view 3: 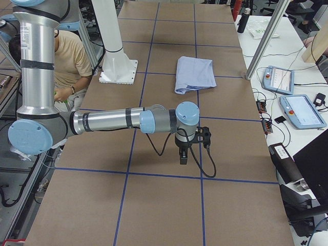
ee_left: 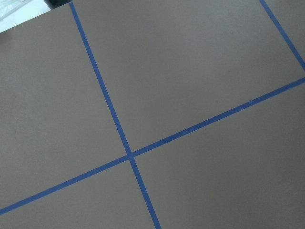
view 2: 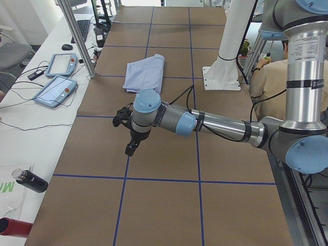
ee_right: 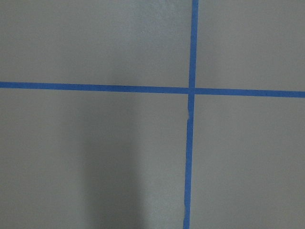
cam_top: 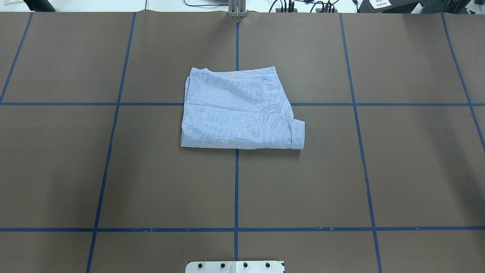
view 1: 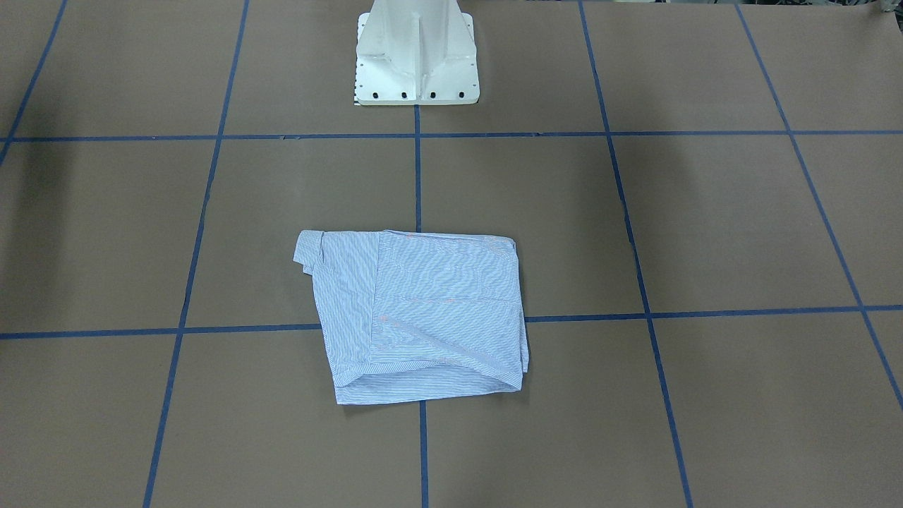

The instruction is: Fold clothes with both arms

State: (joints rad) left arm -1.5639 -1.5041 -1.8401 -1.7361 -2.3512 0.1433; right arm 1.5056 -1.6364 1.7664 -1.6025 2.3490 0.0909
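Shirt [cam_top: 235, 113] folded, well clear of tools [view 2: 130, 150] [view 3: 183, 159].

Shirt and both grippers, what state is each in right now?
Shirt: folded, flat on the table, one cuff poking out.
Left gripper: over the table, away from the shirt; jaws unclear.
Right gripper: over the table, away from the shirt; jaws unclear.
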